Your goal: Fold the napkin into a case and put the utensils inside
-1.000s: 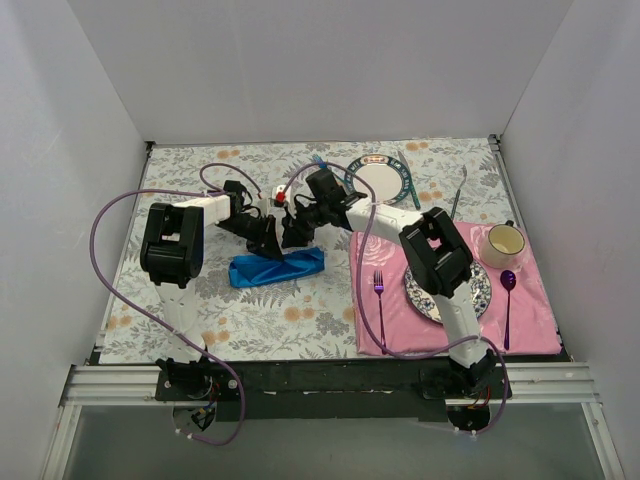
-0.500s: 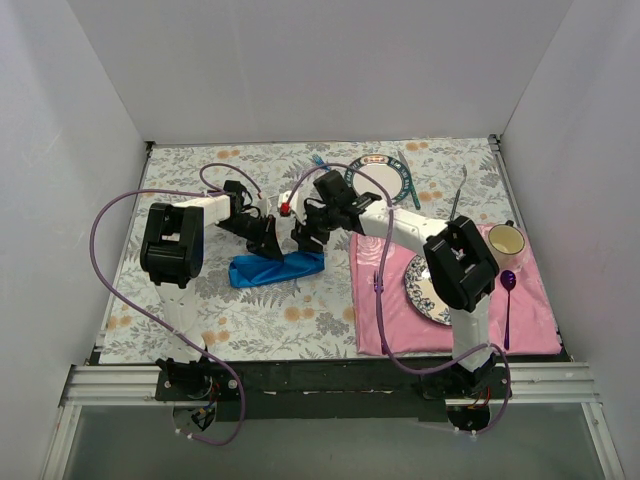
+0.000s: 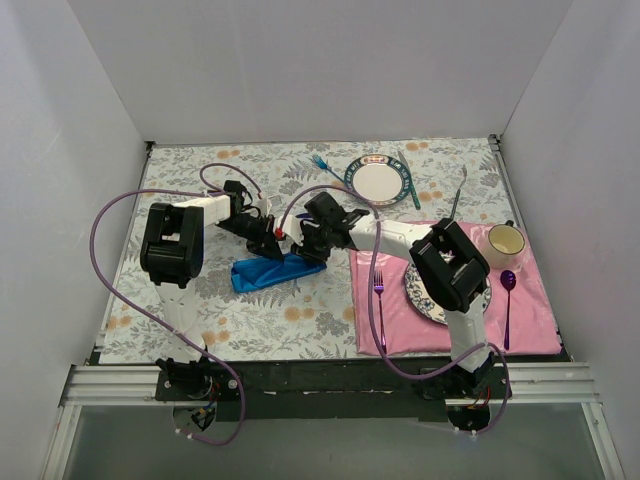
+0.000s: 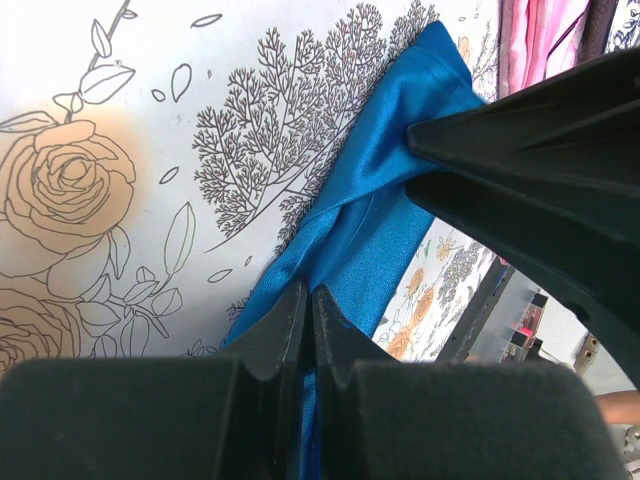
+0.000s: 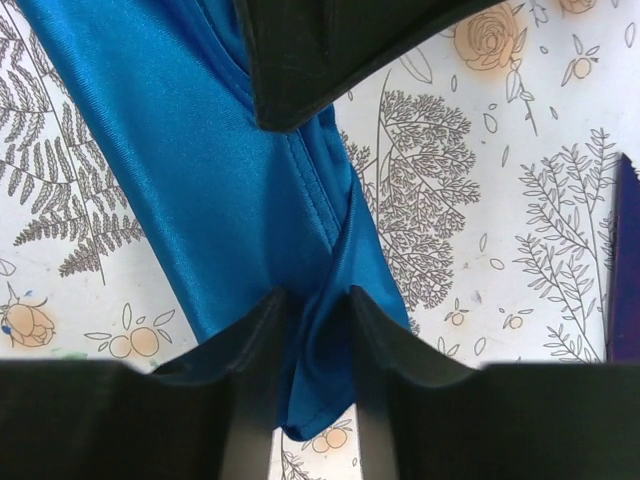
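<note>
Floral tablecloth (image 3: 180,172): left fingers (image 4: 268,345) pinch napkin (image 3: 275,272), right fingers (image 5: 258,345) straddle it.

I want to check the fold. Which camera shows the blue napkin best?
The right wrist view: the napkin crosses it, layers and hem clear. The left wrist view shows only one creased end. The top view shows its long shape, but small.
</note>
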